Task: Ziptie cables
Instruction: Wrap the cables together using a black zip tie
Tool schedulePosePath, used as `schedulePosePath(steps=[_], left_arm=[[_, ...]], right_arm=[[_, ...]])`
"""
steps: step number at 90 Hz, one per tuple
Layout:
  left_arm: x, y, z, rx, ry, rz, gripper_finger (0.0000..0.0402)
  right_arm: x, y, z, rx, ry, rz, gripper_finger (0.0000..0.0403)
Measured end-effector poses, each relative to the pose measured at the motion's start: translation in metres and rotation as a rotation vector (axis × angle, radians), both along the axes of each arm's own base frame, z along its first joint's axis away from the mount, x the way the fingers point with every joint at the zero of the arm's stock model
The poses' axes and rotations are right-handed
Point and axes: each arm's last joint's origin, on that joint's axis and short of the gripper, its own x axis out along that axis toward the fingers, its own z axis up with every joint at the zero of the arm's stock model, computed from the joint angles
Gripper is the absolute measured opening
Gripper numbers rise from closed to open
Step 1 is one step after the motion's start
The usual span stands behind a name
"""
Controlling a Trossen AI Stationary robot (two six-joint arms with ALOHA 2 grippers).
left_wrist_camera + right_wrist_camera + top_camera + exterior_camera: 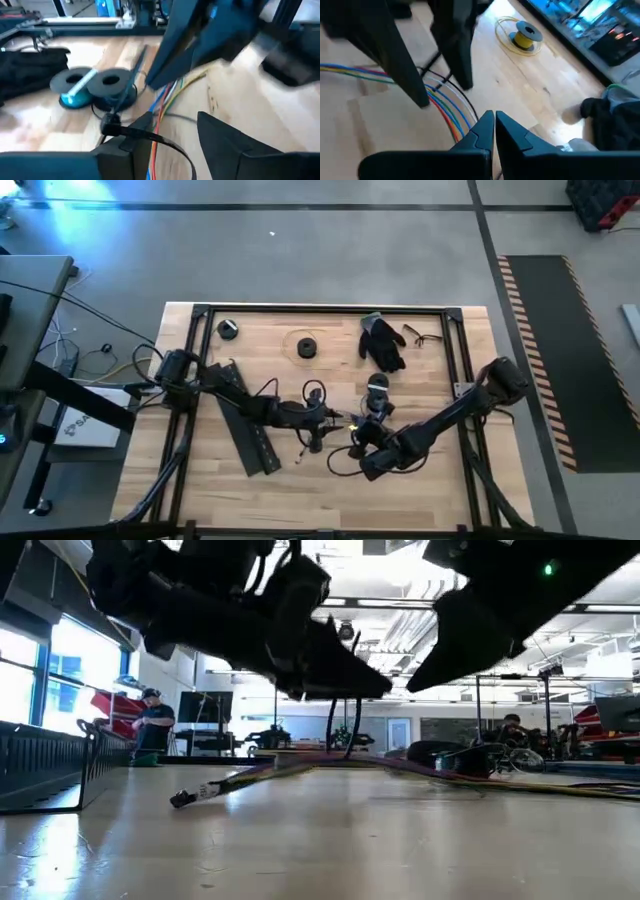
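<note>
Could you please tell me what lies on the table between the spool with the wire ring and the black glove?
Nothing does: the high view shows only bare wood between the spool and the glove.

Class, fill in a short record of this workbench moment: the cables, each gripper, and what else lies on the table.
cables: coloured bundle lying mid-table
zip tie: black strap looped across the cables
left gripper: open, fingers either side of the cables
right gripper: shut, tips beside the cables
far side of table: black glove, glasses, spool
left part of table: black duct
</note>
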Motion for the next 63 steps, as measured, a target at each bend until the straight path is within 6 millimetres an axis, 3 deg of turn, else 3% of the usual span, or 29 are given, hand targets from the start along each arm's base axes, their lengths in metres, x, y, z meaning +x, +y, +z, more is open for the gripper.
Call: schedulePosePath(steps=[9,20,39,63], left_arm=[[0.002,-0.004,-0.015,0.012,0.027,0.004,0.0099],[0.009,-0.009,-0.026,0.032,0.035,-0.004,0.0076],[0.018,-0.016,-0.043,0.072,0.062,0.018,0.0046],[0.019,-0.020,-0.049,0.085,0.073,0.003,0.0029]], right_arm=[[0.002,0.003,0.006,0.096,0.005,0.062,0.0027],[0.008,0.005,0.009,0.209,-0.034,0.085,0.0087],[0.015,0.004,0.011,0.214,-0.191,-0.022,0.0177],[0.025,-0.014,0.013,0.215,-0.264,-0.118,0.0197]])
